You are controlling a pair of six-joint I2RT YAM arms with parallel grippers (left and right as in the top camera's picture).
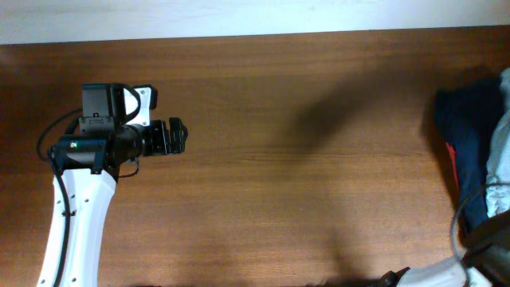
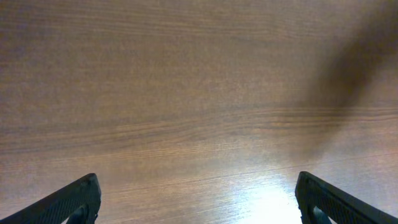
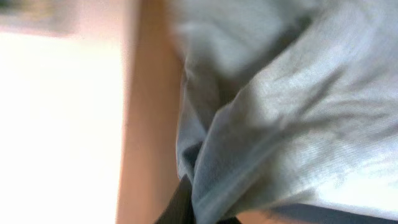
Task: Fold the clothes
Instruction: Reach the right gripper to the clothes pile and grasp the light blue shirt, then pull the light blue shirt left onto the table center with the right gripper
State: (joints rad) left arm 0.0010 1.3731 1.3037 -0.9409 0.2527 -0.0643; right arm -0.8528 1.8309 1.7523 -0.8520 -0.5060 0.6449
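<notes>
At the 3 o'clock edge of the wooden table (image 1: 303, 183), seen from overhead, lies the pale grey-blue T-shirt (image 1: 502, 147), and only a narrow wrinkled part of it comes inside the picture. It touches a dark navy garment (image 1: 466, 112), which lies just beside it toward 9 o'clock and carries a red patch (image 1: 453, 163). Near 4 o'clock, at the lower corner, the right arm (image 1: 490, 239) comes into view together with a thin cable, close below the two garments. In the right wrist view the pale cloth fills most of the picture, blurred and very near, with soft folds running across. The right gripper (image 3: 186, 211) shows only as two dark fingertips at 6 o'clock, with the cloth pinched between them. Its jaws are pressed together on the fabric. At 9 o'clock in the overhead view is the left arm (image 1: 76, 207), white with a black wrist, well apart from the clothes. The left gripper (image 1: 177, 135) points toward 3 o'clock over bare wood. Its fingers (image 2: 74, 202) are spread wide in the left wrist view, one at each lower corner, with only wood grain between them. A soft dark shadow (image 1: 335, 119) lies on the table toward 1 o'clock.
</notes>
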